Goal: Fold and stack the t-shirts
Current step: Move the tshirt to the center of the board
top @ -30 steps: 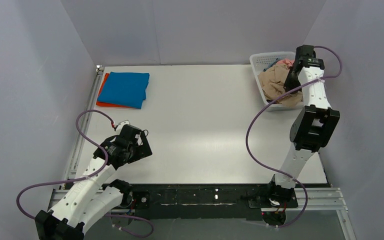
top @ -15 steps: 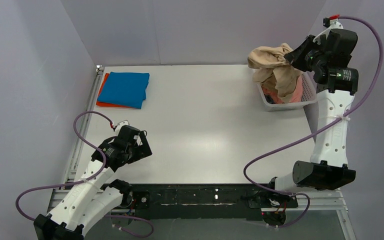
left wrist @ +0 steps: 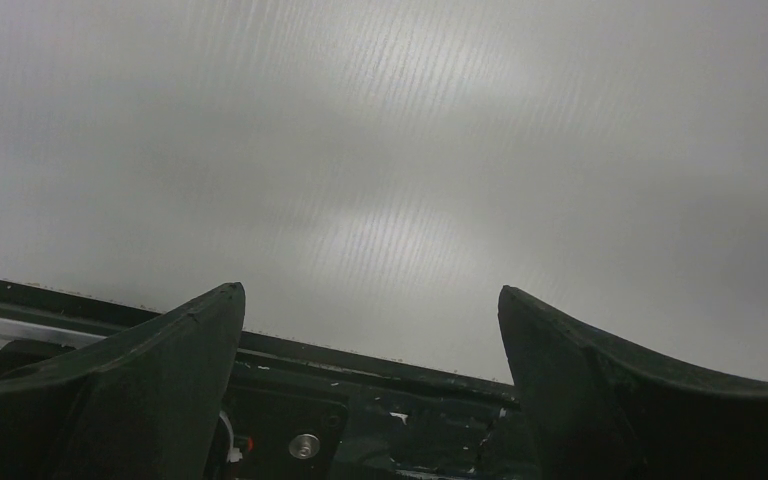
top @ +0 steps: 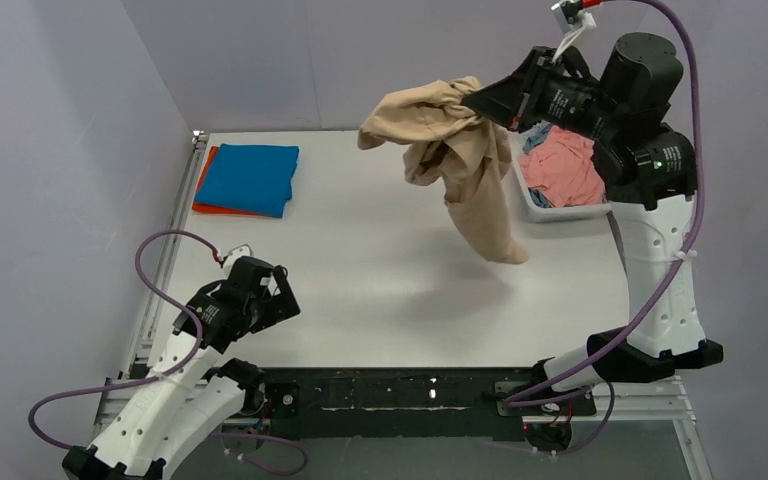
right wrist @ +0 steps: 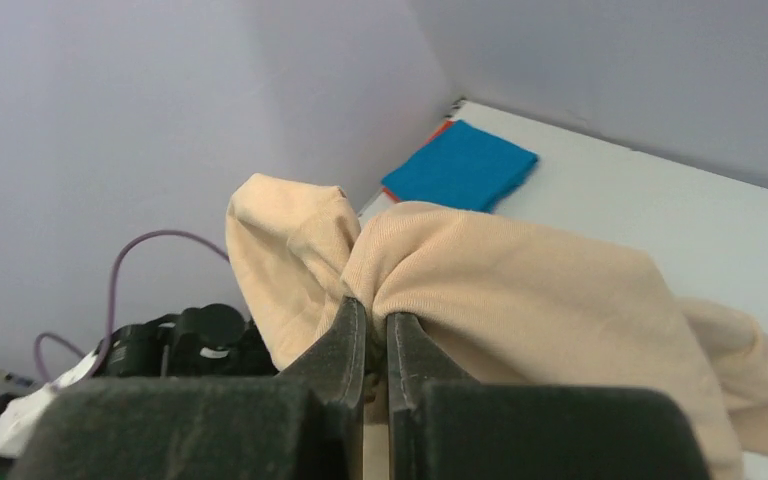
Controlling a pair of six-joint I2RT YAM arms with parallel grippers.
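While the right gripper (right wrist: 377, 312) stands clamped, its two dark jaws almost meeting, a bunched fold of the beige-tan soft cloth t-shirt (right wrist: 520, 290) is pinched between them. In the top view, the right gripper (top: 480, 100) holds this garment in the air above the far half of the flat white table (top: 380, 300), right of centre. The beige-tan soft cloth t-shirt (top: 470, 170) hangs crumpled from the grip, one lobe spreading left and a long portion drooping toward the surface.

Just right of the hanging cloth, the white plastic mesh basket (top: 545, 210) sits at the far-right corner of the table. It contains a crumpled salmon pink t-shirt (top: 565, 165) and a grey-blue t-shirt (top: 538, 135), of which only a small part shows at the far side.

At the far-left corner, a bright blue folded cloth t-shirt (top: 250, 178) lies on top of an orange-red folded t-shirt (top: 203, 195), only the edges of which show.

The left gripper (left wrist: 370, 300) is spread to full width and grips nothing. It hovers near the near-left corner of the table, well apart from every garment.
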